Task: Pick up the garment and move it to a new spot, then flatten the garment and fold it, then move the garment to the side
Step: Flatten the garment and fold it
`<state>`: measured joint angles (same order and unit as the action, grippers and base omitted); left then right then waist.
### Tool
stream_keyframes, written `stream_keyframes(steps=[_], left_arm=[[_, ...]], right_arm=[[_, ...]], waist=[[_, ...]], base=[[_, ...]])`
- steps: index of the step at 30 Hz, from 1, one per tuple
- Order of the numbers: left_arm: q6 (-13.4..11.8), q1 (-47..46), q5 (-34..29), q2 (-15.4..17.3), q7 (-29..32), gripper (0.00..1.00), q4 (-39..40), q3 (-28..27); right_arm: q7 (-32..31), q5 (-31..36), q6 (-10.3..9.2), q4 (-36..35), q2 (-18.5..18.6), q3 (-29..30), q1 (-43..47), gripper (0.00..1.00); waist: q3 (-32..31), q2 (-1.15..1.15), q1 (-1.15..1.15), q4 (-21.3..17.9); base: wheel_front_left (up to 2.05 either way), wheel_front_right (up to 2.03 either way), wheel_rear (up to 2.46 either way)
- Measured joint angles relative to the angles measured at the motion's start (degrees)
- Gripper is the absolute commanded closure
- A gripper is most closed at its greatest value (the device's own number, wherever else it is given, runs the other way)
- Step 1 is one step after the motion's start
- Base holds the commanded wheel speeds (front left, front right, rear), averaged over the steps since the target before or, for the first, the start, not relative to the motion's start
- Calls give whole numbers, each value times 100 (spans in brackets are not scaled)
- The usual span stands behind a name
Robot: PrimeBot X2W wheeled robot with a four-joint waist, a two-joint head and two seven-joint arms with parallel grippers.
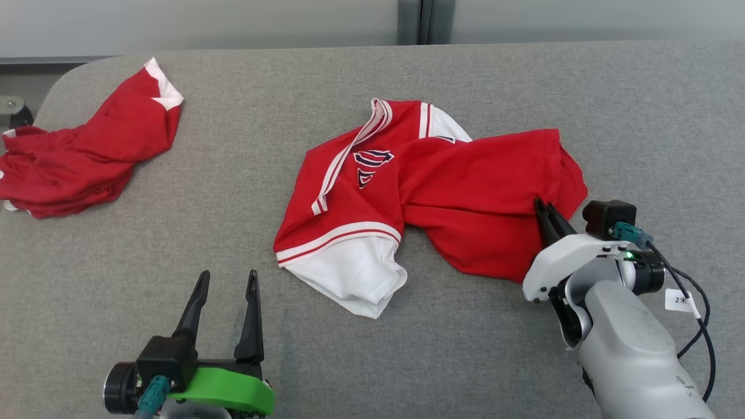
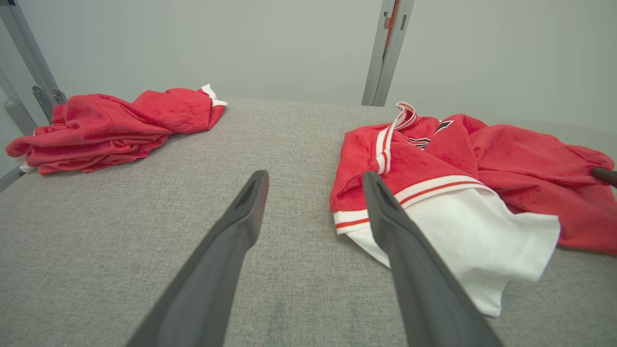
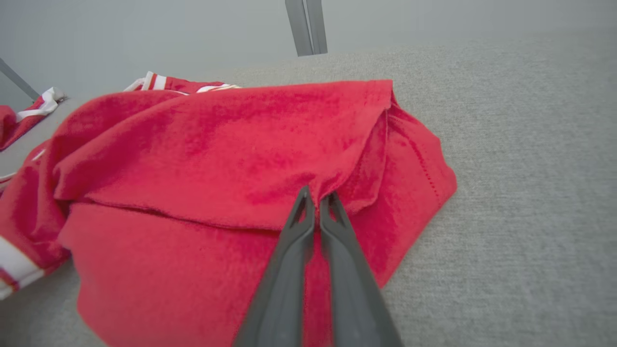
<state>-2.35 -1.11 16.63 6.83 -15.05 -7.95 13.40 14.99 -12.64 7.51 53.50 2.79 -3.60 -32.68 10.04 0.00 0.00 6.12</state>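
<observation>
The right gripper has its two slim dark fingers pinched together on a puckered fold of the soft red, white-trimmed garment, which lies crumpled mid-table on the coarse grey woven tabletop, while the left gripper stands spread wide and empty nearby.

- The jersey lies in the middle of the bench, with one sleeve towards the near edge.
- A second garment lies at the bench's far left corner, well apart from the jersey.
- The left hand is over the near left of the bench, left of the sleeve and clear of it.
- The right hand is at the jersey's right end, pinching a fold there.
- A wall stands behind the bench.
</observation>
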Motion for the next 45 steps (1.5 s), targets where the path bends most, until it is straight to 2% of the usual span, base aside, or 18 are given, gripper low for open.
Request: stream_keyframes(steps=[8, 19, 30, 31, 32, 33, 39, 45], left_arm=[[42, 31, -31, -37, -8, 0, -43, -133], [114, 82, -37, -68, -8, 0, -166, -334], [230, 70, -3, -175, -8, 0, -533, -399], [247, 64, 10, -188, -8, 0, -584, -400], [288, 52, 37, -200, -8, 0, -656, -402], [309, 45, 66, -215, -8, 0, -722, -399], [438, -106, 200, -291, -8, 0, -1188, -253], [532, -456, 476, -363, 41, 0, -1771, -92]], right_arm=[[5, 46, 0, -654, -2, 151, 156, 100], [-109, 494, 1, -1590, 0, 835, 1383, 100], [-220, 417, 1, -1873, -2, 1129, 1742, 100], [-191, 422, 1, -1876, -4, 1159, 1745, 84], [-160, 434, 1, -1887, -3, 1178, 1745, 58], [-129, 444, 1, -1906, -3, 1191, 1745, 0], [-27, 416, 1, -2118, -3, 1205, 1745, 0], [1, 411, 1, -2904, 4, 1394, 1744, 0]], waist=[[-61, 0, 0, -172], [-62, 0, 0, -457], [-2, 0, 0, -559], [-12, 0, 0, -558], [-23, 0, 0, -557], [-36, 0, 0, -556], [-91, 0, 0, -602], [-79, 0, 0, -726]], base=[[0, 0, 0], [0, 0, 0], [0, 0, 0], [0, 0, 0], [0, 0, 0], [0, 0, 0], [0, 0, 0], [0, 0, 0]])
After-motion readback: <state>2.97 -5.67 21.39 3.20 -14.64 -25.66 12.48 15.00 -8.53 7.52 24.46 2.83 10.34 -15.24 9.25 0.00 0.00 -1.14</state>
